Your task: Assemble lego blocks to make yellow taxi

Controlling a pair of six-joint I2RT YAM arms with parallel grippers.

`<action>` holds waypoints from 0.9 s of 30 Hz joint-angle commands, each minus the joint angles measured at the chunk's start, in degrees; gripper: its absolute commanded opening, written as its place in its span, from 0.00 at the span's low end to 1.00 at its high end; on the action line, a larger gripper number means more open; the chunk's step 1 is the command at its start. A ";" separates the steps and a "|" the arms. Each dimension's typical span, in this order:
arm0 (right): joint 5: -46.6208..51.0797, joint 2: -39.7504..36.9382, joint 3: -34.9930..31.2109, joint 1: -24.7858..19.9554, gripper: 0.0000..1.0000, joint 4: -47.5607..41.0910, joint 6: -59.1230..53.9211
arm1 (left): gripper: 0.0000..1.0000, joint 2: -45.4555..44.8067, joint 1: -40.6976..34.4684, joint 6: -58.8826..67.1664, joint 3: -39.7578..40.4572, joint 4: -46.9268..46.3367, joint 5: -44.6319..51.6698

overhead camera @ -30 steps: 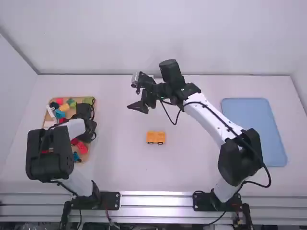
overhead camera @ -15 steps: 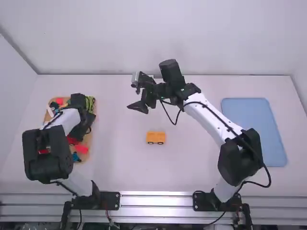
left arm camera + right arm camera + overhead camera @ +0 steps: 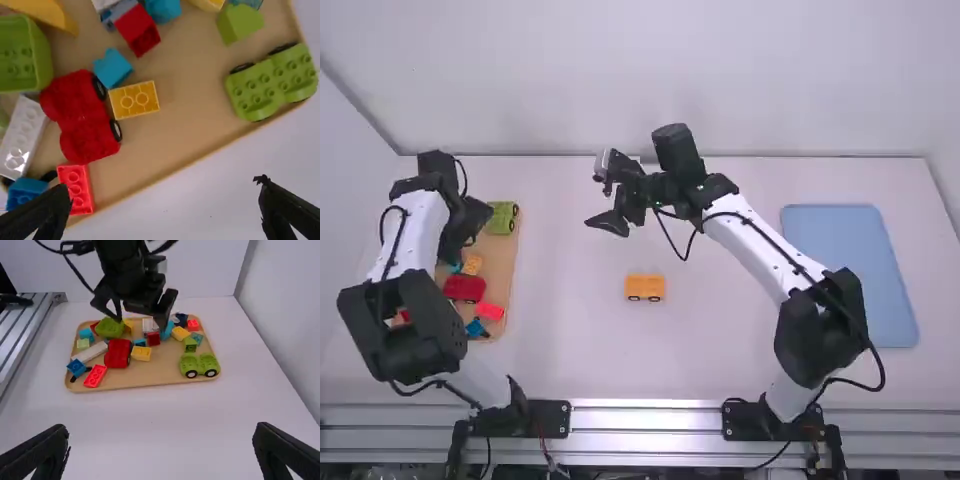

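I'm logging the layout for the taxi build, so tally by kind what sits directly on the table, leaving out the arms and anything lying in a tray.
Wheeled orange piece: 1
Wooden tray: 1
Blue tray: 1
Total: 3

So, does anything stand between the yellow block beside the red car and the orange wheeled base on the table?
Only the tray's edge lies between the yellow block and the orange wheeled base; the right gripper hangs off that line, nearer the back wall.
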 commanded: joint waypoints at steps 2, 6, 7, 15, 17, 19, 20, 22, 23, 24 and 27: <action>-0.35 0.13 1.95 0.07 0.98 0.15 -0.11 | 0.99 -3.04 2.73 4.96 0.07 -0.37 0.28; -0.35 0.13 1.95 0.04 0.98 0.15 -0.11 | 0.99 -4.26 7.19 13.84 -0.17 0.52 0.09; -0.33 0.13 1.95 0.04 0.98 0.15 -0.15 | 0.99 -4.28 9.44 19.12 -0.17 1.14 0.13; -0.33 0.13 1.95 0.04 0.98 0.13 -1.20 | 0.93 -3.96 13.90 54.14 -0.13 5.73 16.92; -0.33 0.13 1.95 0.04 0.98 0.13 -1.20 | 0.98 -3.48 13.31 62.53 -0.13 4.66 17.70; -0.33 0.13 1.95 0.07 0.98 0.13 -1.20 | 0.99 -2.75 12.70 64.15 -0.13 4.20 15.50; -0.35 0.13 1.95 0.07 0.98 0.13 -1.20 | 0.99 -1.86 11.98 64.89 -0.11 4.13 13.60; -0.35 0.13 1.95 0.07 0.98 0.13 -1.20 | 0.99 0.96 10.32 67.28 0.55 2.97 12.04; -0.37 0.13 1.95 0.07 0.98 0.15 -1.20 | 0.99 2.32 9.57 68.67 1.03 2.03 12.04; -0.39 0.13 1.95 0.07 0.98 0.15 -1.20 | 0.99 3.72 8.85 69.99 1.62 1.03 12.07; -0.44 0.13 1.95 0.07 0.98 0.04 -1.18 | 1.00 8.35 6.32 70.88 3.58 0.02 8.52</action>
